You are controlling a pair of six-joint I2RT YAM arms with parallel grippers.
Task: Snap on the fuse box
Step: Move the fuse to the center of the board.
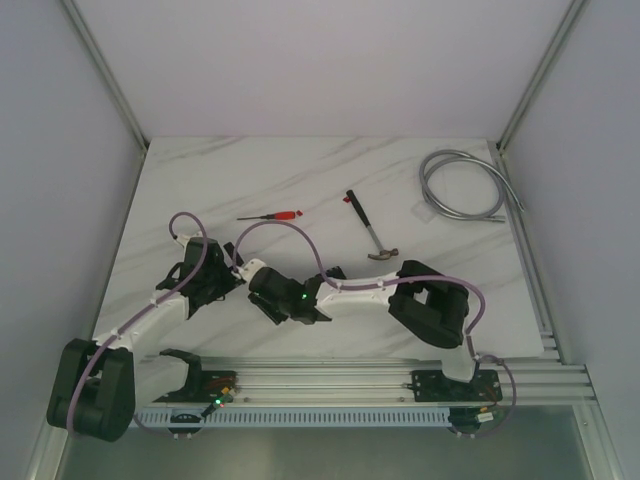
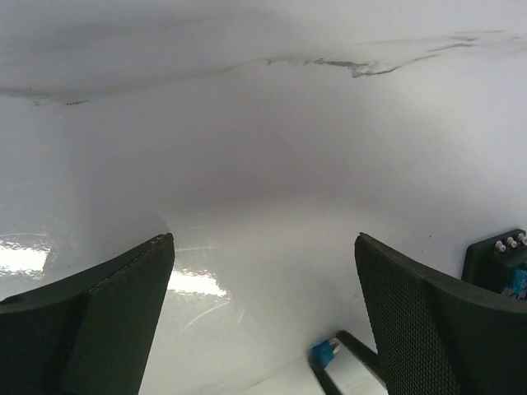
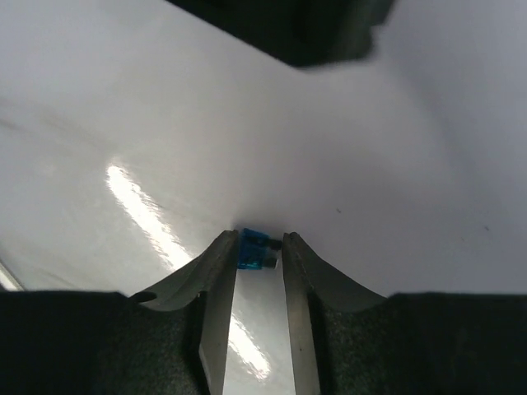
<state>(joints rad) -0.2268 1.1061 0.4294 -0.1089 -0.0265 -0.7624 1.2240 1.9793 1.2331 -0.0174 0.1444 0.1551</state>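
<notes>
Fuse box (image 2: 496, 262) on surface (image 2: 263, 148), just beside left fingers (image 2: 412, 313) (spread wide, empty). Right fingers (image 3: 216, 267) bracket blue fuse (image 3: 254, 251); pinch unclear. Box likely light, rigid, slick: grip side walls.

Fuse box (image 2: 499, 262): only corner showed at right edge of left wrist view; rest cut off or behind finger of left pincer (image 2: 263, 239). Too dark and small to pick out from above.
Left pincer fingers: lower parts cut off by bottom edge.
Blue fuse (image 3: 254, 250) sat between tips of right pincer (image 3: 260, 237); lower part hidden. Could not tell if squeezed or only fenced in.
Dark shape (image 3: 305, 29) at top of right wrist view: blurry, cut off, could not tell what.
</notes>
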